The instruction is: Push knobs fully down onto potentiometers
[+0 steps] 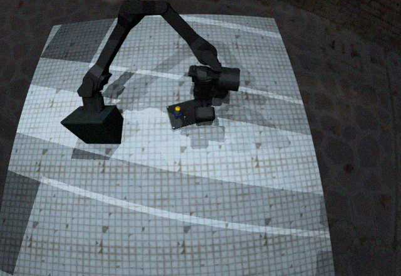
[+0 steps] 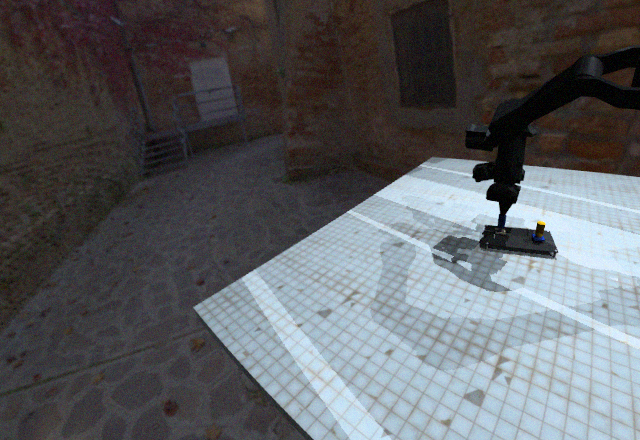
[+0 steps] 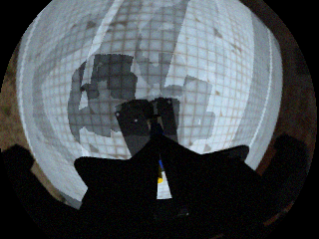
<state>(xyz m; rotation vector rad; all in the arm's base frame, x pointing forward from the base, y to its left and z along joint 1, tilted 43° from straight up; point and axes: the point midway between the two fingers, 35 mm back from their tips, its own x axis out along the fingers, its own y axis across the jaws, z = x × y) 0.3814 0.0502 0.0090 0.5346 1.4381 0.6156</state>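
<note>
The dark circuit board [image 1: 190, 105] [image 2: 516, 242] [image 3: 132, 124] stands low on the table. A yellow knob [image 1: 177, 108] [image 2: 540, 228] stands upright above a blue potentiometer [image 1: 177, 114] [image 2: 538, 237] near one end; the yellow knob [image 3: 159, 180] also shows through the gap between the finger bodies in the wrist view. A blue knob [image 2: 501, 221] stands near the other end. My gripper [image 2: 503, 212] [image 3: 158, 137] is shut and points down, its tips at the blue knob's top, seemingly touching it. The blue knob's potentiometer is too small to judge, and the arm hides that end in the top view.
The arm's dark green base block [image 1: 97, 127] stands on the tiled table [image 1: 155, 195] [image 2: 330, 290] to the left of the board in the top view. The forearm and wrist reach over the board from behind. The table's edge [image 2: 248, 368] shows in the exterior view. Shadows cross the table.
</note>
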